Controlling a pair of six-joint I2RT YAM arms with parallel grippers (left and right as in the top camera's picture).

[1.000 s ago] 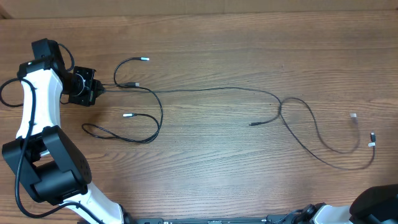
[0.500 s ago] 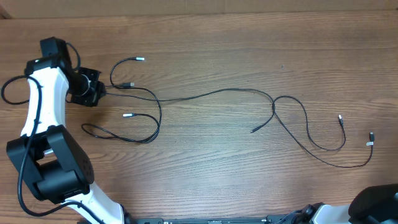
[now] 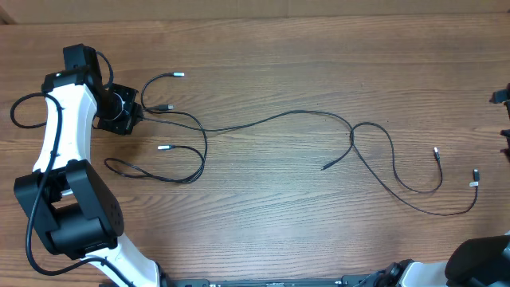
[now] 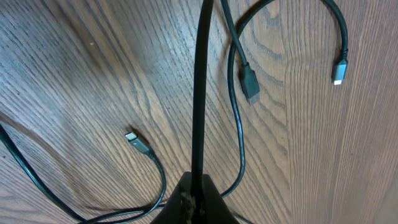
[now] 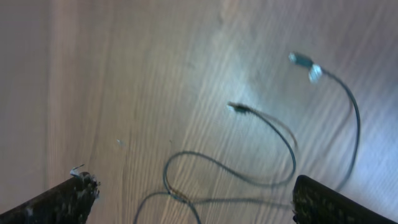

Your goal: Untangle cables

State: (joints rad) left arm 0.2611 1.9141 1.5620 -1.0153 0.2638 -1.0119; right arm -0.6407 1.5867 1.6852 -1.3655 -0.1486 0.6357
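Note:
Thin black cables [image 3: 279, 118] lie spread across the wooden table, with loops at the left [image 3: 191, 171] and a crossing loop at the right [image 3: 355, 139]. My left gripper [image 3: 134, 112] is shut on one cable, which runs taut out from its jaws [image 4: 199, 93]. Plug ends [image 4: 250, 84] [image 4: 339, 71] [image 4: 134, 138] lie loose around it. My right gripper [image 3: 504, 115] hangs at the table's right edge, open and holding nothing [image 5: 193, 186]. Below it lie the crossing loop [image 5: 180, 193] and two loose plug ends [image 5: 239, 107] [image 5: 305, 60].
The wooden table [image 3: 279, 223] fills the view. The left arm's white links and black base [image 3: 68, 211] stand at the front left corner. The right arm's base [image 3: 482, 263] shows at the front right corner.
The right gripper has opened and come into view at the right edge. The right cable ends shifted left and now lie still. The left gripper moved slightly right, still holding its cable.

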